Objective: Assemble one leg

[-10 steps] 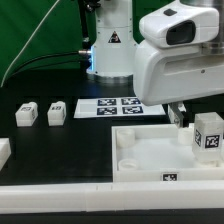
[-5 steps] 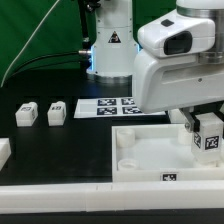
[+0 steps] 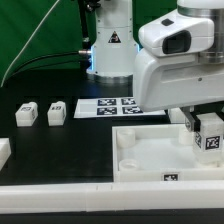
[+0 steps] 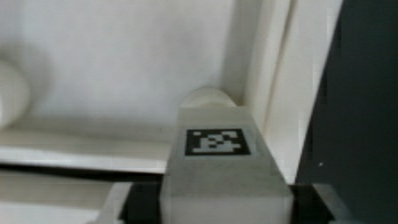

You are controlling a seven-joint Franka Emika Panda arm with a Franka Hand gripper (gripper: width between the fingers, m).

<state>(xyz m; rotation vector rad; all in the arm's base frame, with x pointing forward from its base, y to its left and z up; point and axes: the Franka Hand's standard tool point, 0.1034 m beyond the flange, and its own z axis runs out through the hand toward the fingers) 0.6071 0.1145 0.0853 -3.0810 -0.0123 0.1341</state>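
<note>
My gripper (image 3: 207, 128) is shut on a leg (image 3: 211, 138), a chunky white block with a black-and-white tag, held upright over the near right corner of the large white panel (image 3: 150, 150). In the wrist view the leg (image 4: 217, 150) fills the space between my gripper's (image 4: 217, 205) dark fingers (image 4: 146, 205), its tip at the panel's corner socket by the raised rim (image 4: 267, 60). Two more legs (image 3: 27, 113) (image 3: 57, 112) lie on the black table at the exterior view's left. A further white block (image 3: 4, 152) sits at the left edge.
The marker board (image 3: 116, 106) lies on the table behind the panel. The arm's base (image 3: 110, 45) stands at the back. A white bar (image 3: 60, 192) runs along the front edge of the table. The arm's body hides the area right of the marker board.
The gripper has shifted slightly down over the panel's corner between a second ago and half a second ago. Since then it has held still.
</note>
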